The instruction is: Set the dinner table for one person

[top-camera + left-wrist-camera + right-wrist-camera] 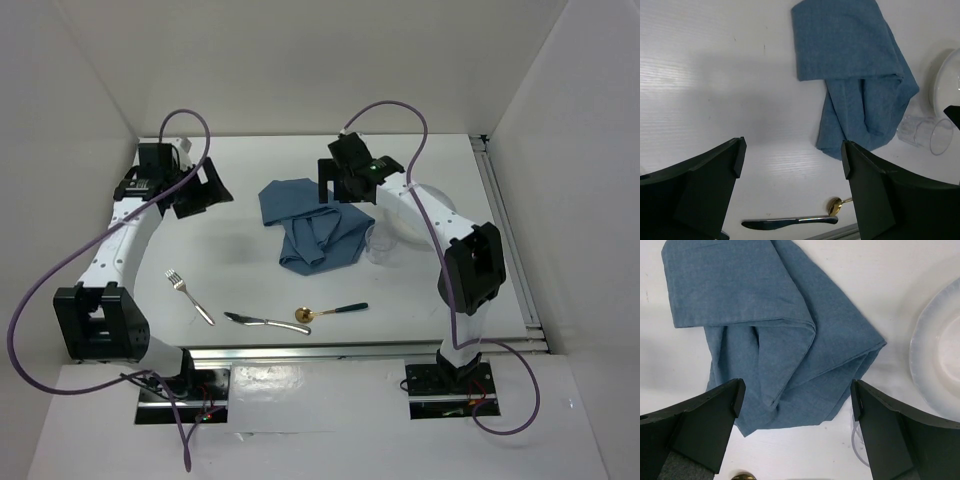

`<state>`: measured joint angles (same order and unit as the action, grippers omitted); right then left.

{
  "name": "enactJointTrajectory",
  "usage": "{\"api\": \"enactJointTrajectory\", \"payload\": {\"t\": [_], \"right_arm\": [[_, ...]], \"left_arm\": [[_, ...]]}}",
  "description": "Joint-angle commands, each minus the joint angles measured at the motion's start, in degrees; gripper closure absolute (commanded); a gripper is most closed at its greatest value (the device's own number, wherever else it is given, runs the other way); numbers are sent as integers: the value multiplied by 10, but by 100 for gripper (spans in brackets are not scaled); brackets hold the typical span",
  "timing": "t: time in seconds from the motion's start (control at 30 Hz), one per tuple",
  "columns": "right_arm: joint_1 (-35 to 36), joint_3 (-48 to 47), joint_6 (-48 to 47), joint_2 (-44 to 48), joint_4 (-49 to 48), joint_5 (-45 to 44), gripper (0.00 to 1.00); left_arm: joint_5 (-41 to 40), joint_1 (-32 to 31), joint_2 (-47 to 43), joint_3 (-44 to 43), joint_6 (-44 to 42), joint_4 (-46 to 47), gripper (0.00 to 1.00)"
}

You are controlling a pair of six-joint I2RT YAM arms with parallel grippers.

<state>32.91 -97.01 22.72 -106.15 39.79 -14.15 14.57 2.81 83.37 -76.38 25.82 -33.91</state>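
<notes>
Starting at the near edge, the table point(250, 265) carries loose cutlery. A fork point(188, 296) lies at about 7 o'clock from the middle. A knife point(265, 321) lies at 6 o'clock. A spoon point(330, 311) with a gold bowl and dark handle lies just to the knife's right, its bowl close against the knife's end, and whether they touch cannot be told. None of the three is lined up as a place setting.

Farther in, near the centre, a blue cloth point(315, 225) sits crumpled and half folded over itself. A clear glass point(380, 244) stands just beside its 3 o'clock corner, and whether the glass is upright or tipped cannot be told. Beyond the glass, at 2 o'clock, a white plate point(420, 212) is partly hidden under the right arm point(470, 265).

As a judgement, the setting looks barely begun. The cloth needs spreading flat, the plate needs centring on it, and the cutlery and glass need arranging around that.

The left arm point(115, 245) bends up from its base and reaches to about 10 o'clock. Its jaws are released, spread wide over bare table left of the cloth, and they grasp nothing. The right arm folds at the elbow and stretches to 12 o'clock. Its jaws are equally wide and empty, and they hang directly above the cloth, pointing down at its folds.
</notes>
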Motion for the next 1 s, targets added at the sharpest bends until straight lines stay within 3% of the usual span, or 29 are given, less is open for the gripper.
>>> {"api": "enactJointTrajectory", "payload": {"t": [0.0, 0.5, 0.7, 0.83, 0.97], "right_arm": [[6, -24, 8, -2, 15, -6, 0], [28, 45, 3, 26, -16, 5, 0], [39, 50, -26, 31, -27, 19, 0], [72, 121, -74, 73, -81, 51, 0], [85, 177, -116, 103, -138, 114, 10]], "left_arm": [[55, -6, 14, 14, 4, 12, 4], [13, -111, 179, -54, 40, 5, 9], [-2, -123, 198, -61, 45, 10, 8], [-8, -123, 245, -96, 40, 2, 8], [-26, -123, 301, -137, 40, -11, 8]]}}
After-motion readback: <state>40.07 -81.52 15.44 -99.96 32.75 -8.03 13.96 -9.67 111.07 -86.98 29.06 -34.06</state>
